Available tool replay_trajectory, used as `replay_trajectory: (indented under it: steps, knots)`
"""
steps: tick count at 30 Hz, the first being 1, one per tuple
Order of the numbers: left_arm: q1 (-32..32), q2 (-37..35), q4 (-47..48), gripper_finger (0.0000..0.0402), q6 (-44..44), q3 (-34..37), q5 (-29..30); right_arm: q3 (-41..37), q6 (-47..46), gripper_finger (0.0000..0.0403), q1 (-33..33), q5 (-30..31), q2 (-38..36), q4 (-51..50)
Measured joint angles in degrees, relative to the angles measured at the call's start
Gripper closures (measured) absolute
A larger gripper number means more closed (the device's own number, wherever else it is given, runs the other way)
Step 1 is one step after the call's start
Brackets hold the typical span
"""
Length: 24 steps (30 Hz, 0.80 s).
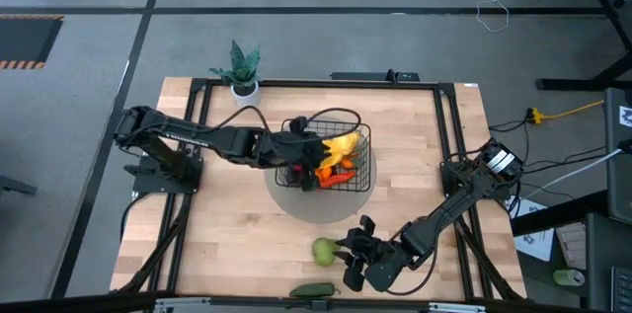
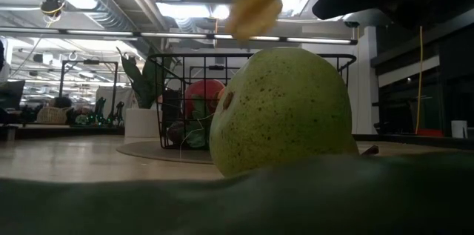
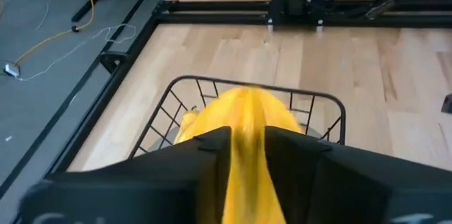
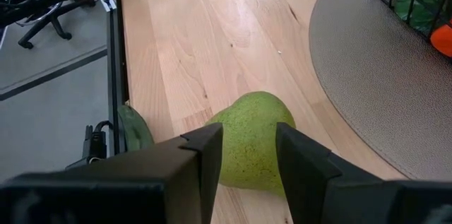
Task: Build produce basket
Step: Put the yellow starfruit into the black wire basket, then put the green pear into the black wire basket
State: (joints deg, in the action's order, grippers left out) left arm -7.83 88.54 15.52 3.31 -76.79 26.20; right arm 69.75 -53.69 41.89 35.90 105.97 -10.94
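Note:
The black wire basket (image 1: 331, 160) stands on a grey round disc (image 1: 296, 204) at mid-table and holds an orange carrot (image 1: 334, 177) and a red apple (image 2: 204, 98). My left gripper (image 1: 318, 145) reaches in from the table's left, over the basket (image 3: 254, 93), shut on a yellow fruit (image 1: 343, 143). A green pear (image 1: 324, 250) lies on the wood near the near edge. My right gripper (image 4: 248, 164) is open, with its fingers above and just right of the pear (image 4: 251, 143), not touching it. A dark green vegetable (image 1: 314, 290) lies at the near edge. My left gripper pinches the yellow fruit (image 3: 244, 111) between its two fingers (image 3: 205, 157), and the fruit runs back along the gap between them. It comes from the table's left. The fruit (image 2: 254, 9) is lifted clear, above the basket's rim.
A potted plant (image 1: 240, 68) stands at the table's far edge, left of the basket. A black frame rail (image 1: 449, 155) runs around the tabletop. Bare wood lies on the near left (image 1: 227, 244) and between the basket and the right rail (image 1: 410, 155).

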Motion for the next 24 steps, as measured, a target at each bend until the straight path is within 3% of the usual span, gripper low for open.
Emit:
replay_trajectory:
  steps: [8,15,24]
  knots:
    - [0.1,-0.1,-0.1,0.0264,1.1,0.0,0.1,0.0,0.0,0.0282,0.0,0.0,0.0,0.0]
    - [-1.3,-0.1,5.8,0.0258,5.7,0.0,-0.1,0.0,0.0,0.0282,0.0,0.0,0.0,0.0]
    - [-7.9,-0.1,19.5,0.0261,17.4,0.0,-6.3,0.0,0.0,0.0282,0.0,0.0,0.0,0.0]
